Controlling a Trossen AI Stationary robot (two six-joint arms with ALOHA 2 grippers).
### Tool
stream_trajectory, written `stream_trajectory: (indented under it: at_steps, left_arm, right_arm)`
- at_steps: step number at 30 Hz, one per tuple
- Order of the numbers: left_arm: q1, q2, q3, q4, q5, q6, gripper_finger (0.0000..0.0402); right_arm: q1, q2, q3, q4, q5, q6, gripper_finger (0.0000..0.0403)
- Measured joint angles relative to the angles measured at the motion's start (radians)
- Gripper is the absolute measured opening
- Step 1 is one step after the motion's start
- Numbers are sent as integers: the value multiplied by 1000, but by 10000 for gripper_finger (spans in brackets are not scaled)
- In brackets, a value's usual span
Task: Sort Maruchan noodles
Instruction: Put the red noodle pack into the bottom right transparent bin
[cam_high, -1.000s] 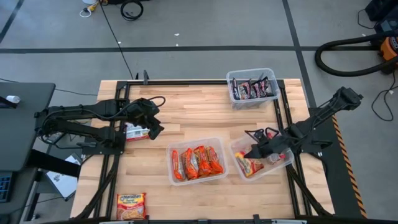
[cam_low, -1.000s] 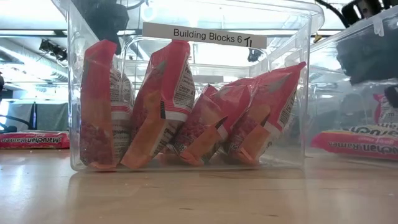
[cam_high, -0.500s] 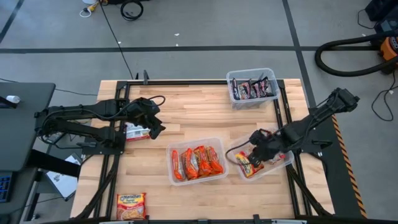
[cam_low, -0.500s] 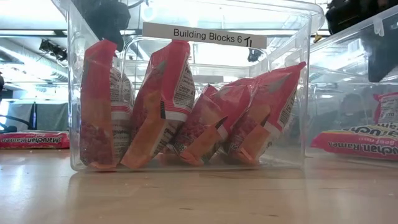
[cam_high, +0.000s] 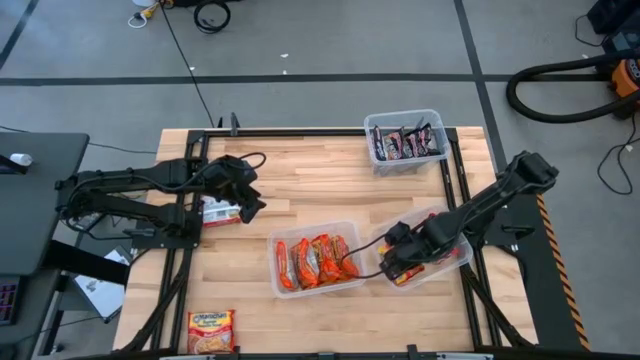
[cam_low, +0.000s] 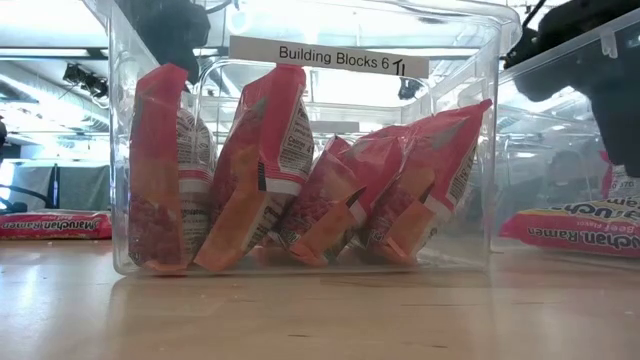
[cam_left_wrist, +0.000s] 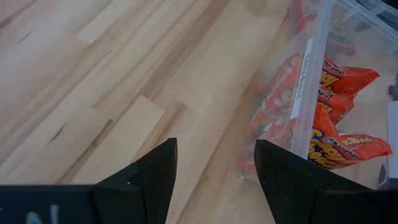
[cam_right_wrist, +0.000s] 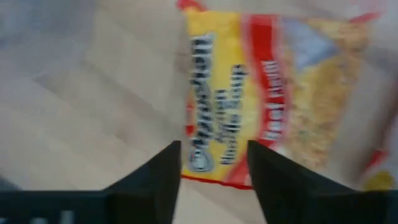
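Most noodles (cam_high: 318, 260) sat binned; two packets lay outside. Right gripper (cam_right_wrist: 211, 168) hovered open, empty, over yellow packet (cam_right_wrist: 261, 93) in right bin (cam_high: 455, 262); left gripper (cam_left_wrist: 214, 168) open, empty.

You're in a robotics lab: butcher-block table (cam_high: 320, 180) on a grey floor with taped lines (cam_high: 300, 75), loose cables (cam_high: 212, 14), labelled bin (cam_low: 300, 140).

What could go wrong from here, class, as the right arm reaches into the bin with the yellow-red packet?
1. The right hand is low inside the clear bin near its wall; it might shove or tip the bin.
2. The yellow-red packet lies flat beneath the open fingers, so a pinch may slip off it.
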Motion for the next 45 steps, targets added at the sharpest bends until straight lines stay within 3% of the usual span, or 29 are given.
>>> stream_trajectory:
  at_steps: [4,7,19,28,34,42,45]
  left_arm:
    - [3,0,0,0,0,6,217]
    - [3,0,0,-1,0,6,217]
    - [2,0,0,-3,28,6,217]
    - [3,0,0,-4,27,4,217]
    - [3,0,0,-4,26,1,217]
    - [3,0,0,-1,26,2,217]
    - [3,0,0,2,26,-1,217]
  right_arm:
    - [-2,-1,-39,62,3,19,232]
    - [-1,-15,-73,89,25,44,244]
    - [-2,-86,-97,81,46,75,243]
    - [-7,-30,-174,144,40,69,233]
    - [-6,-19,-194,117,45,75,181]
    - [-7,-27,-201,104,61,84,18]
    - [-12,-62,-205,106,46,86,12]
